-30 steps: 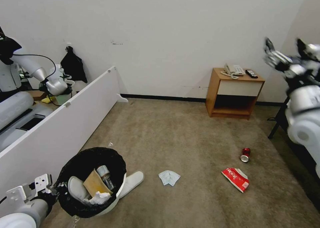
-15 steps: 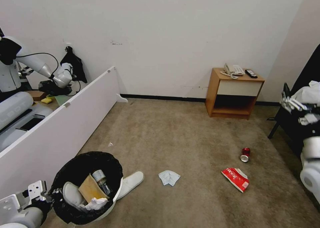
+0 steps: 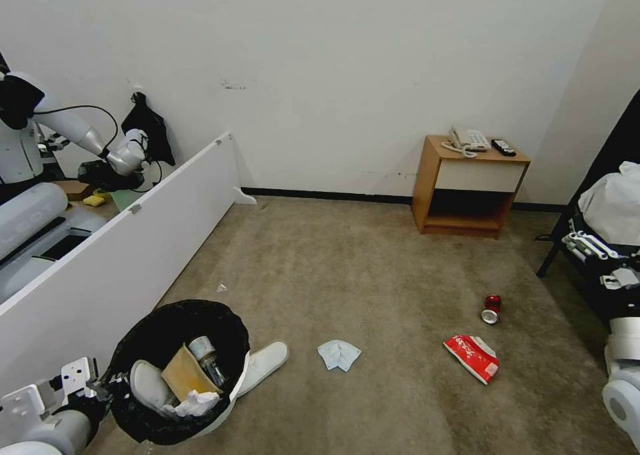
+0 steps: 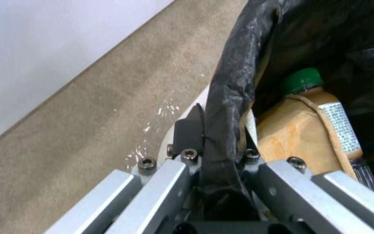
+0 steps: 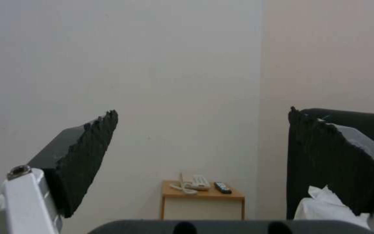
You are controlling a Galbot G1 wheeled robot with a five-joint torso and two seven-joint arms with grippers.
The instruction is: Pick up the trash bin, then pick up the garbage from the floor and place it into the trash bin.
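The trash bin (image 3: 227,412), white with a black bag over its rim, hangs tilted at the lower left. My left gripper (image 3: 110,383) is shut on its near rim; the left wrist view shows the jaws pinching the black bag and rim (image 4: 221,130). Inside lie a white slipper (image 3: 148,383), brown cardboard (image 3: 181,374), a green-capped bottle (image 4: 308,81) and tissue (image 3: 193,402). On the carpet lie a second slipper (image 3: 265,358), a pale tissue (image 3: 339,354), a red packet (image 3: 472,356) and a red can (image 3: 491,308). My right gripper (image 3: 593,250) is open at the right edge, empty (image 5: 202,112).
A wooden nightstand (image 3: 467,205) with a phone and remote stands against the far wall. A long white panel (image 3: 133,242) runs along the left, with another robot (image 3: 40,148) behind it. A black chair holding white cloth (image 3: 613,205) is at the right.
My right arm dropped from head height down to the right edge, its gripper pointing toward the far wall. The held bin stayed in about the same place.
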